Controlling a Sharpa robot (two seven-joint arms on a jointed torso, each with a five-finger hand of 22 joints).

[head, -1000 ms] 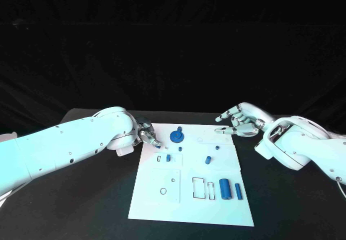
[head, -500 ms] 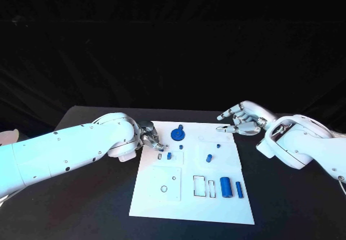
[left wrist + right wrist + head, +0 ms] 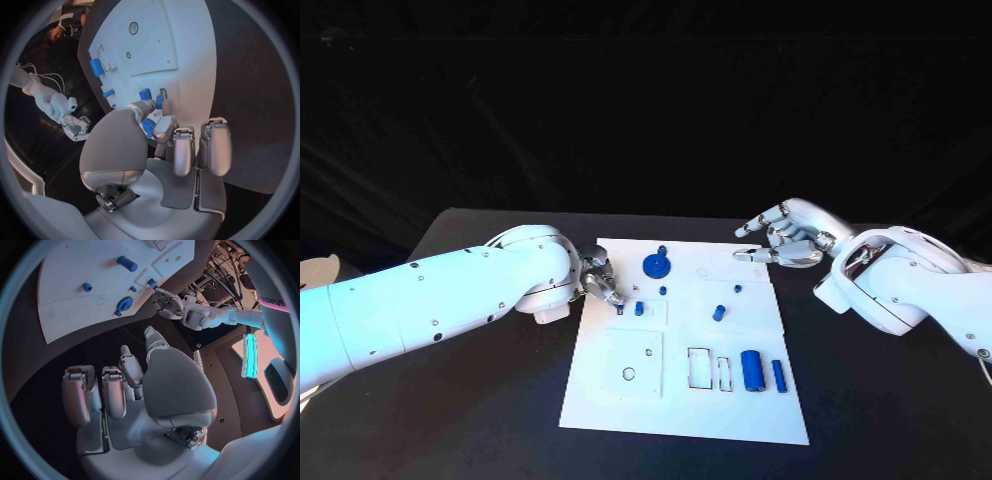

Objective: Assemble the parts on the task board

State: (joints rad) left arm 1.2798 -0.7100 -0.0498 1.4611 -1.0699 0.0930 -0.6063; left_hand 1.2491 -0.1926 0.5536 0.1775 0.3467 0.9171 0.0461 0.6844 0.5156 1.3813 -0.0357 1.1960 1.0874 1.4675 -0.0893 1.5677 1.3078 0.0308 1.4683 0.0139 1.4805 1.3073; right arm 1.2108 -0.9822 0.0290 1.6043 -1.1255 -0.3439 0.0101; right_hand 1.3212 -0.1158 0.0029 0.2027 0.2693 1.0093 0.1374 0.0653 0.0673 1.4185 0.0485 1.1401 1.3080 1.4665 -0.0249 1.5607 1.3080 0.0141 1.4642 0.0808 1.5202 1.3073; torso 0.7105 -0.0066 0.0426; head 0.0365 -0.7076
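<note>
Plainly, the risk sat at the left robot hand [image 3: 602,285], which hovered low over the board [image 3: 678,400] near its left edge. Its fingers were curled in, and the left wrist view showed a small blue part [image 3: 148,127] pinched at the fingertips [image 3: 164,131], just beside another small blue piece [image 3: 145,94] standing in the board. With so little of the part showing past the fingers, I judged it could slip or tilt as it was lowered, and then jam at the mouth of its slot or drop flat on the board. The neighbouring piece stood close enough that a curled finger might knock it. The board lay loose on the black desk [image 3: 473,400], so a sideways push could also slide it.

The right robot hand [image 3: 785,241] hung off the board's far right corner, over the desk, fingers loosely curled and holding nothing. It was well apart from the left, so a clash looked unlikely.

Elsewhere on the board the round blue gear [image 3: 655,266] sat near the far edge, a short peg [image 3: 717,312] near the middle, and a thick cylinder [image 3: 751,372] beside a thin bar [image 3: 777,376] toward the near right, all clear of both hands.
</note>
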